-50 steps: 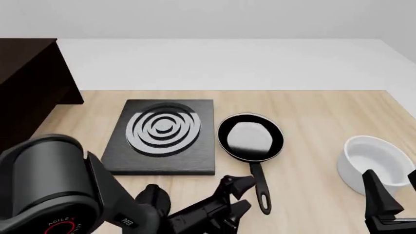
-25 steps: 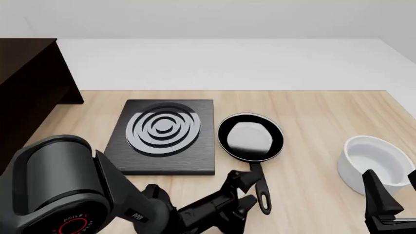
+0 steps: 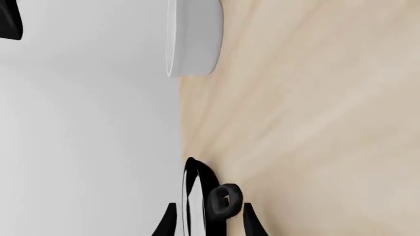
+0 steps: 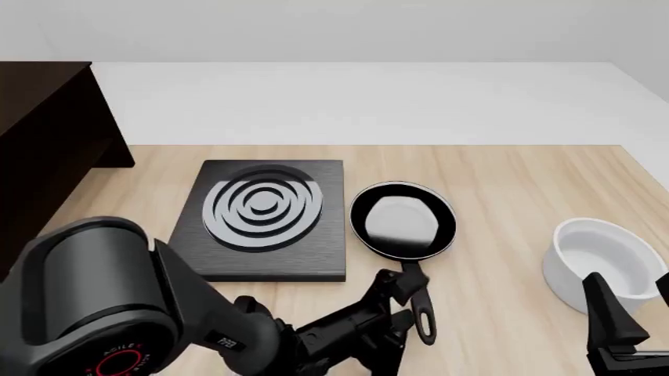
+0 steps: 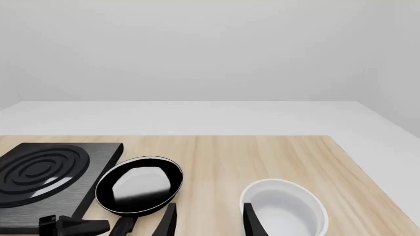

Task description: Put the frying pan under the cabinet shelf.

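Note:
The frying pan (image 4: 403,221) lies on the table right of the stove plate, its long handle (image 4: 418,301) pointing toward me. It also shows in the right wrist view (image 5: 139,186). My left gripper (image 4: 402,307) is open, low at the handle, with a finger on each side of it near the loop end. In the left wrist view the loop (image 3: 226,199) and the pan's rim (image 3: 192,191) lie just ahead of that gripper (image 3: 208,222). The dark cabinet shelf (image 4: 42,141) stands at the far left. My right gripper (image 4: 634,312) is open and empty by the white bowl, as the right wrist view (image 5: 208,221) shows.
A black square stove plate (image 4: 262,219) with white rings lies between the pan and the cabinet, and shows in the right wrist view (image 5: 46,172). A white bowl (image 4: 606,262) sits at the right, near the table's edge; it also shows in both wrist views (image 5: 285,209) (image 3: 194,37).
My left gripper has moved forward and right along the table until its fingers straddle the pan's handle. The pan and the right arm have not moved.

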Robot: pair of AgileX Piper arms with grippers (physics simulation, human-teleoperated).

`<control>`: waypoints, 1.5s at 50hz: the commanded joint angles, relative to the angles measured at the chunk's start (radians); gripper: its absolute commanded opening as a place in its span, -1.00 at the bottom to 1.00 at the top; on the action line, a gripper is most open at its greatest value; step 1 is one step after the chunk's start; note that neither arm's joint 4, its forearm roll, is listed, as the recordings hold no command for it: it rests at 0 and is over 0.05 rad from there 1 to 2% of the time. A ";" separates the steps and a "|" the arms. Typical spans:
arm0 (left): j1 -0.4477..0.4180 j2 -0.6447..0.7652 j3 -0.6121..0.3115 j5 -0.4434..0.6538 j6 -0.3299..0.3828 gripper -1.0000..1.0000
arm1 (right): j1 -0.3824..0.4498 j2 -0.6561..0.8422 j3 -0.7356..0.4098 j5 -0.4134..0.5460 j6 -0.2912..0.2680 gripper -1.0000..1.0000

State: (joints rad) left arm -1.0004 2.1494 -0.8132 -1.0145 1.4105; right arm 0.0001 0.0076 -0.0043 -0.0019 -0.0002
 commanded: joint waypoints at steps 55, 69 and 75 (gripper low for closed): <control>-0.275 -0.523 0.402 0.194 0.217 -1.00 | 0.000 0.000 0.000 0.000 0.000 1.00; -0.337 -0.816 0.433 0.421 0.397 -1.00 | 0.000 0.000 0.000 0.000 0.000 1.00; -0.353 -0.907 0.450 0.465 0.467 -1.00 | 0.000 0.000 0.000 0.000 0.000 1.00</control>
State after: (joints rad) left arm -1.3168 1.4307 -0.3847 -0.6462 1.7618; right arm 0.0001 0.0077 -0.0043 -0.0019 -0.0002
